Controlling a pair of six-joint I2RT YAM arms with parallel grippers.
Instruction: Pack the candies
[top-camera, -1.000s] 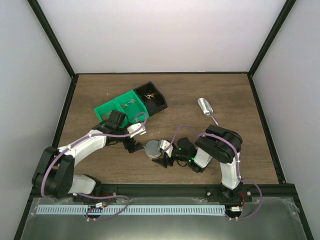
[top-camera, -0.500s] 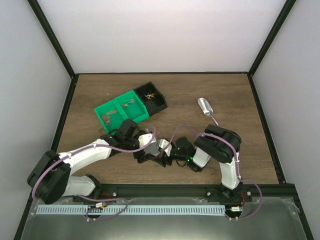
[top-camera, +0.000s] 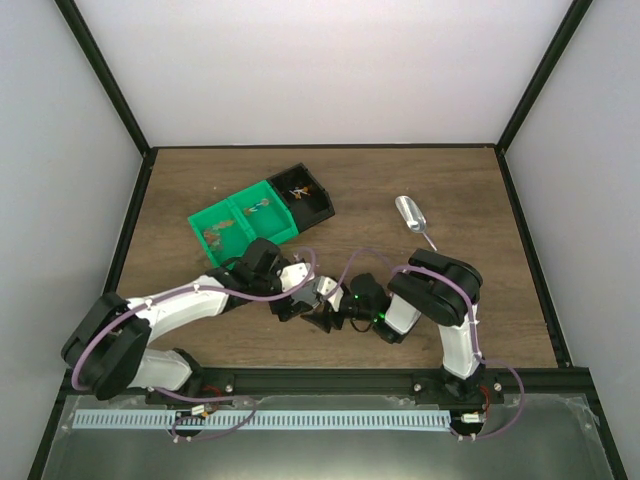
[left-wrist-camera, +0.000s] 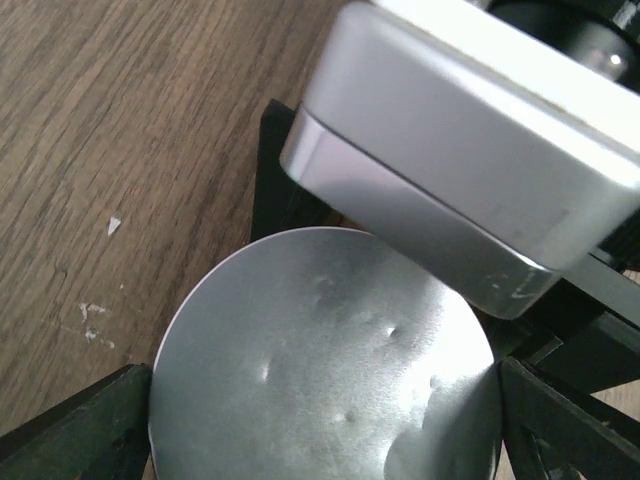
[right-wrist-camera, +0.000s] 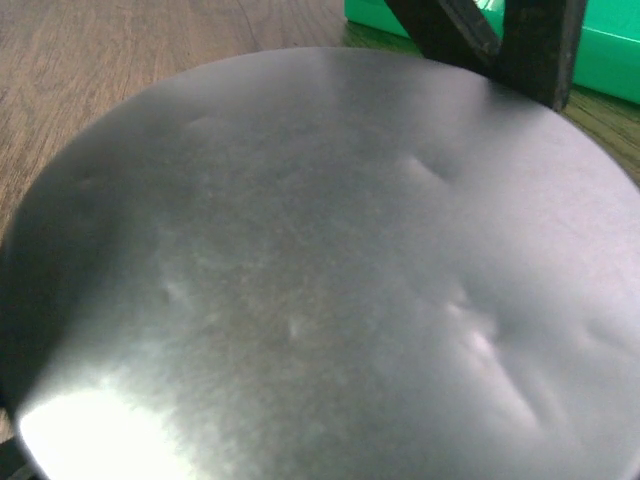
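Observation:
The round grey lid (left-wrist-camera: 320, 380) fills most of the right wrist view and the lower middle of the left one; in the top view the two grippers hide it. My left gripper (left-wrist-camera: 320, 430) is open, with one finger (left-wrist-camera: 90, 425) and the other (left-wrist-camera: 565, 420) at opposite edges of the lid. My right gripper (top-camera: 324, 312) meets it from the right and holds the lid, its silver camera housing (left-wrist-camera: 470, 170) just above. Its own fingers are hidden in the right wrist view. Tiny orange candies (top-camera: 212, 236) lie in the green tray (top-camera: 240, 228), with more in the black box (top-camera: 305, 195).
A small silver metal scoop (top-camera: 408, 214) lies on the table at the right rear. The green tray's edge (right-wrist-camera: 600, 60) is just beyond the lid. Black frame rails border the wooden table (top-camera: 200, 180).
My left arm swung from beside the green tray rightward to the lid and set its fingers around it. The right gripper stayed in place with the lid.

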